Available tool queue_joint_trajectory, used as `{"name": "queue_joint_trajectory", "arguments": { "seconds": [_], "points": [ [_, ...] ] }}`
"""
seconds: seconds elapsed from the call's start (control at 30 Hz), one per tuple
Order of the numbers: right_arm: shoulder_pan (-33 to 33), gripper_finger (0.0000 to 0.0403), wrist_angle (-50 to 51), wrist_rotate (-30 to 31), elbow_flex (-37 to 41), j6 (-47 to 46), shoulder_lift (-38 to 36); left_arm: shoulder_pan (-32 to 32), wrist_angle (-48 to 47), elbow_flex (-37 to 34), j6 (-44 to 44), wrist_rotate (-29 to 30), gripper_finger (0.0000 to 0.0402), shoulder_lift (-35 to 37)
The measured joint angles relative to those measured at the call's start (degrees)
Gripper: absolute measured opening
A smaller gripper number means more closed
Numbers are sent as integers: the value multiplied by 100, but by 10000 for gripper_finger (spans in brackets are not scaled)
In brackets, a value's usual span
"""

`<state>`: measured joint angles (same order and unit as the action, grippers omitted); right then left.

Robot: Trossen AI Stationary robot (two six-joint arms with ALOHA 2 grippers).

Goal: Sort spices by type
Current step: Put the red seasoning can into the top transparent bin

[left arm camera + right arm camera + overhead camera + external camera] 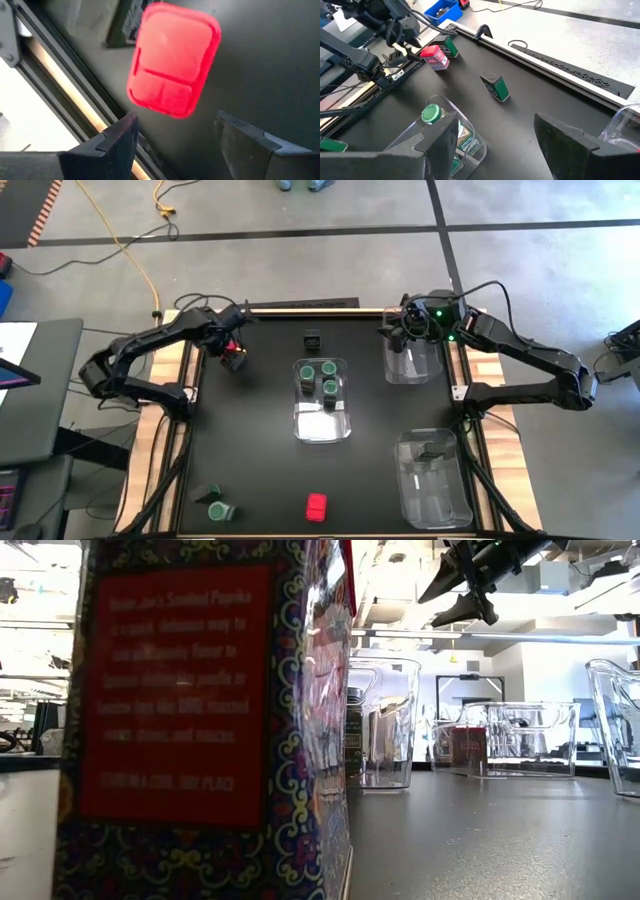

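My left gripper (172, 132) hangs over a red spice box (234, 358) near the tabletop's (260, 470) far left corner, jaws apart and empty, the box's red lid (172, 60) just ahead of my fingers. My right gripper (497, 137) hovers over the clear bin (412, 362) at the far right edge, jaws parted, gripping nothing. Green-topped jars (322, 372) sit in the middle bin (322, 425). A dark tin (495, 86) stands near the far edge. Another red box (316, 506) rests at the near edge.
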<state>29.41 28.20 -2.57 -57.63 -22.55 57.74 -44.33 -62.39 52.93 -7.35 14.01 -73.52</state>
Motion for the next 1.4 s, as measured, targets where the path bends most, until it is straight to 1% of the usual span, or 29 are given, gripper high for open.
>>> {"name": "queue_joint_trajectory", "arguments": {
  "seconds": [0.27, 0.6, 0.83, 0.93, 1.2, 1.4],
  "points": [
    [-4, 286, 1, 0, 0, -142, 0, -226, 581, -342, 75, 40, 249, 3],
    [-4, 286, 2, 0, 0, -146, 0, -561, 945, -350, 521, 33, 249, 3],
    [-4, 286, 3, 0, 0, -149, 0, -690, 1276, -350, 1109, -282, 249, 3],
    [-4, 286, 3, 0, 0, -155, 0, -691, 1224, -350, 1237, -724, 249, 3],
    [-4, 286, 2, 0, 0, -157, 0, -690, 1332, -350, 1175, -747, 249, 1],
    [-4, 286, 2, 0, 0, -155, 0, -690, 1333, -350, 964, -736, 249, 1]
  ]
}}
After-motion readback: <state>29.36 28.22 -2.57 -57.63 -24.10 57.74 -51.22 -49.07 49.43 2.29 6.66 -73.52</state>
